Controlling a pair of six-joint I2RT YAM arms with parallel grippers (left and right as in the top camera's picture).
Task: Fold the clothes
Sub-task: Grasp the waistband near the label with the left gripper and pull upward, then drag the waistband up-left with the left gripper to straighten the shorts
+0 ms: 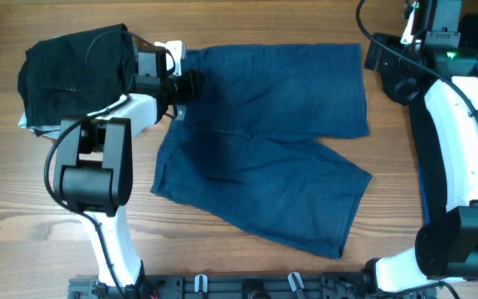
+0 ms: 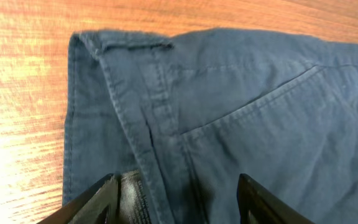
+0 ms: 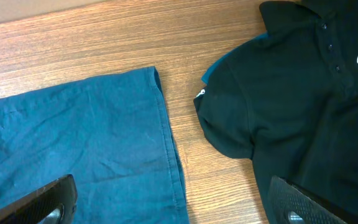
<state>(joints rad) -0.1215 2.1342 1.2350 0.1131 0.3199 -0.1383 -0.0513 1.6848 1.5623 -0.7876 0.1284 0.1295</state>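
Blue shorts [image 1: 264,141] lie spread flat in the middle of the wooden table, waistband to the left. My left gripper [image 1: 186,85] is open and sits low over the waistband, its fingers on either side of the waistband's edge. In the left wrist view the gripper [image 2: 176,208] holds nothing. My right gripper [image 1: 375,55] is open and empty by the shorts' far right leg hem. In the right wrist view the gripper [image 3: 179,208] hangs over bare wood, between that hem [image 3: 166,124] and a black polo shirt [image 3: 303,93].
A pile of folded black clothes [image 1: 77,62] lies at the far left, beside the left arm. The black polo shirt [image 1: 475,29] lies along the right edge, under the right arm. Bare wood [image 1: 23,216] shows in front of the shorts.
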